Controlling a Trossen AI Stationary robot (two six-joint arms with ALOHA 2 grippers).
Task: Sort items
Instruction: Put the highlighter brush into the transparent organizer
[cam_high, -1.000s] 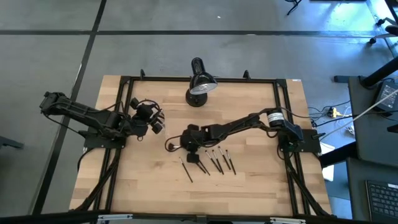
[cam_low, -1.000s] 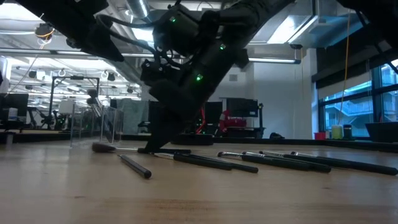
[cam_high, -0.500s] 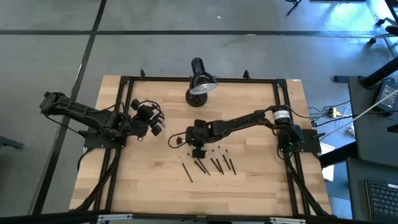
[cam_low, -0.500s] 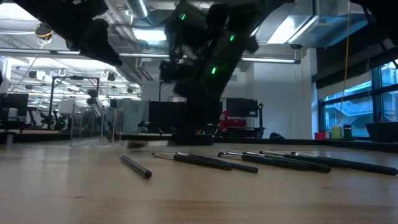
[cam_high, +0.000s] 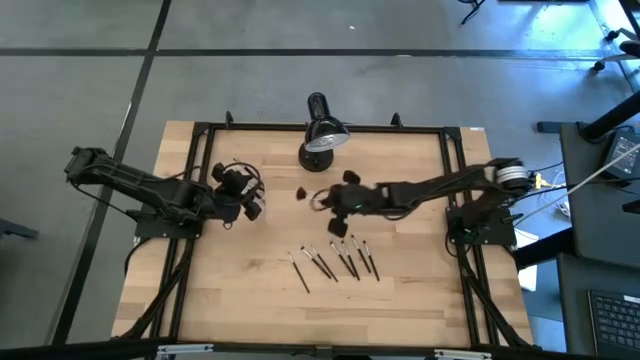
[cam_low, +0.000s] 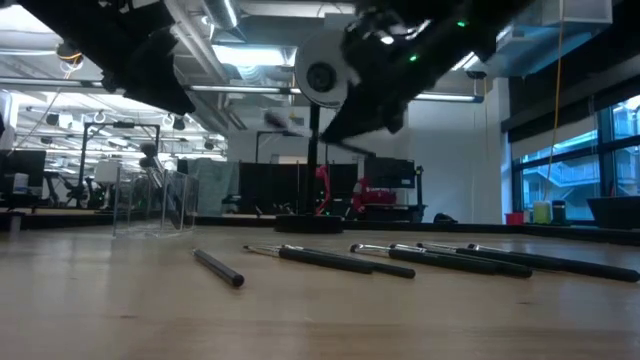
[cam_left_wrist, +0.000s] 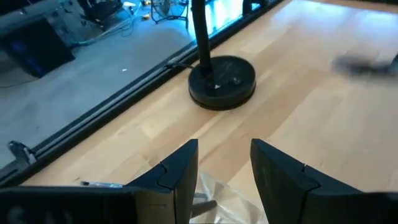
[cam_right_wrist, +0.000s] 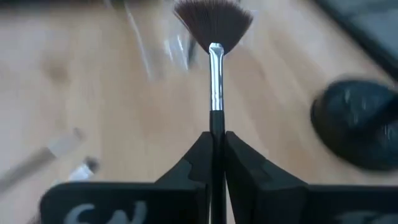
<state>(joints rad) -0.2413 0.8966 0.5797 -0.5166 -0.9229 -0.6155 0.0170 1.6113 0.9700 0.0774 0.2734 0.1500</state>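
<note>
The right gripper (cam_right_wrist: 216, 146) is clamped on the thin dark handle of a fan-shaped makeup brush (cam_right_wrist: 213, 37) with a silvery ferrule and brownish bristles. In the high view the right gripper (cam_high: 322, 197) hangs above the middle of the pale wooden worktop (cam_high: 250, 300), just in front of the black desk lamp (cam_high: 320, 135), and the fan of bristles shows as a small dark spot (cam_high: 302, 191) beyond its fingers. The other thin dark-handled makeup brushes (cam_high: 338, 262) lie in a loose row on the worktop nearer the front edge, seen side on in the low view (cam_low: 400, 258). The left gripper (cam_left_wrist: 224, 171) waits at the left side of the worktop (cam_high: 240, 195), its fingers a narrow gap apart and holding nothing, over a small clear plastic cup (cam_left_wrist: 217, 199).
</note>
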